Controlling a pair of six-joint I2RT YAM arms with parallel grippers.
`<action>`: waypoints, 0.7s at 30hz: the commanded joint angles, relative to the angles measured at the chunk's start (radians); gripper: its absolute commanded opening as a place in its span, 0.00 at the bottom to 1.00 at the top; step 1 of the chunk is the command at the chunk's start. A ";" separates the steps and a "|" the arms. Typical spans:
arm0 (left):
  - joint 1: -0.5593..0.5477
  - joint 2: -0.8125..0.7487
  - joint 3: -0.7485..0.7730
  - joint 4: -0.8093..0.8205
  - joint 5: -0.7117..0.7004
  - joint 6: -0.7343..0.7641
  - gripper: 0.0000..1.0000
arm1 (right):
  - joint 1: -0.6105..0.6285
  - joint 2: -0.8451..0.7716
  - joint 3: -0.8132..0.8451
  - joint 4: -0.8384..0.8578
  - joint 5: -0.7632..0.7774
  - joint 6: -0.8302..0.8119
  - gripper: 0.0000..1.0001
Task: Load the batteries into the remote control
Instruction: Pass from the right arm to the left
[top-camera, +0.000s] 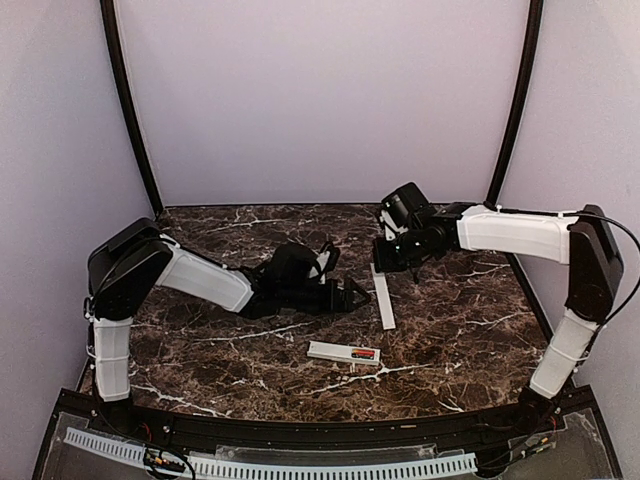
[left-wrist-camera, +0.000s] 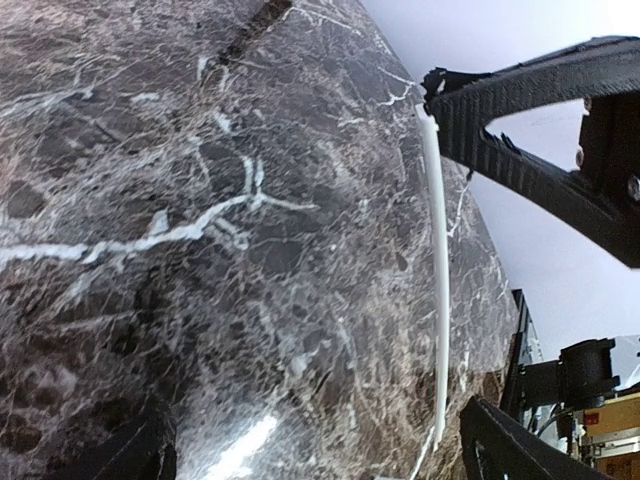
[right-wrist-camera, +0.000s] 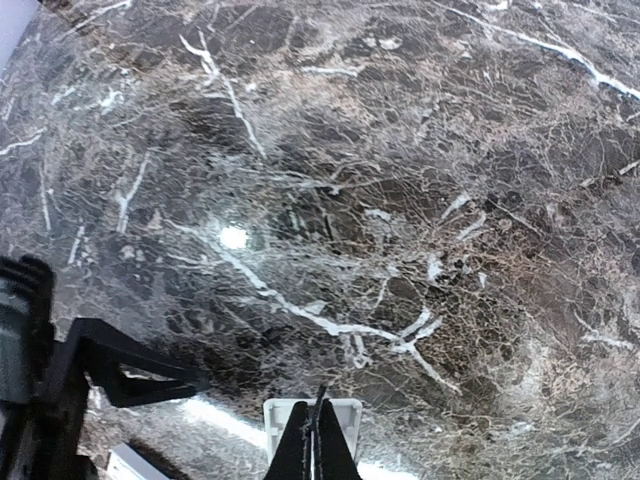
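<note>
Left claw (left-wrist-camera: 450, 248) gapes wide and empty, just beside the pale strip (left-wrist-camera: 441, 300); right claw (right-wrist-camera: 317, 440) is pinched closed above the strip's far end.

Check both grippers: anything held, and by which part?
Left gripper open, holding nothing. Right gripper shut at the far end of the pale strip; pinching or just touching it cannot be told.

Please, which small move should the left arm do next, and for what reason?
Probably ease it forward to the pale strip. The left fingers stand open with the strip edge-on just beyond their tips, and the shut right fingers sit over the strip's far end, so the left seems meant to take it.
</note>
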 joint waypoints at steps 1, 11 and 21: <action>-0.011 0.015 0.077 0.091 0.064 -0.051 0.97 | 0.038 -0.041 0.021 0.035 -0.013 0.033 0.00; -0.010 0.019 0.091 0.097 0.089 -0.062 0.81 | 0.086 -0.069 0.069 0.003 0.005 0.031 0.00; -0.012 0.014 0.122 0.042 0.098 -0.027 0.48 | 0.096 -0.110 0.066 0.010 -0.007 0.035 0.00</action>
